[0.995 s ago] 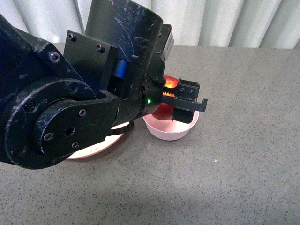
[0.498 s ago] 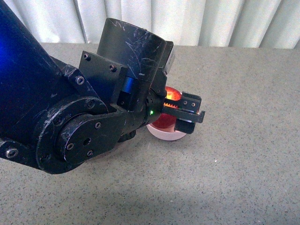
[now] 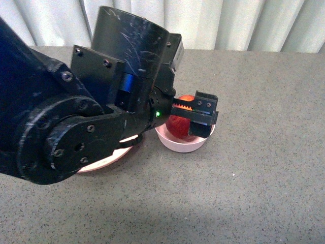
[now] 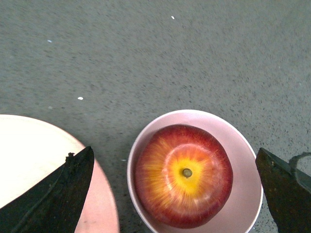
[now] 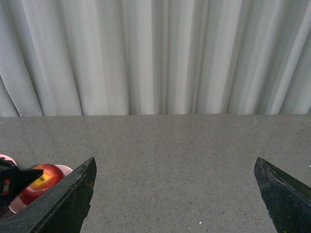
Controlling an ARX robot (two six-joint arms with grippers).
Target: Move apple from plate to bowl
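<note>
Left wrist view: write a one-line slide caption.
Apple sits stem-up inside the bowl, the open left gripper spread wide around it, with the plate beside the bowl.

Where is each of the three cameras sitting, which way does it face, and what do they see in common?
Front view: on the robot's body, looking forward and down at the table; the big black left arm fills its left side, its left hand over the bowl.
Left wrist view: on the left arm, looking straight down on the apple in the bowl, plate beside it; both open fingers show.
Right wrist view: on the right arm, facing level across the table toward the curtain; its right hand is open.
Shared: all three show the apple in the bowl.
</note>
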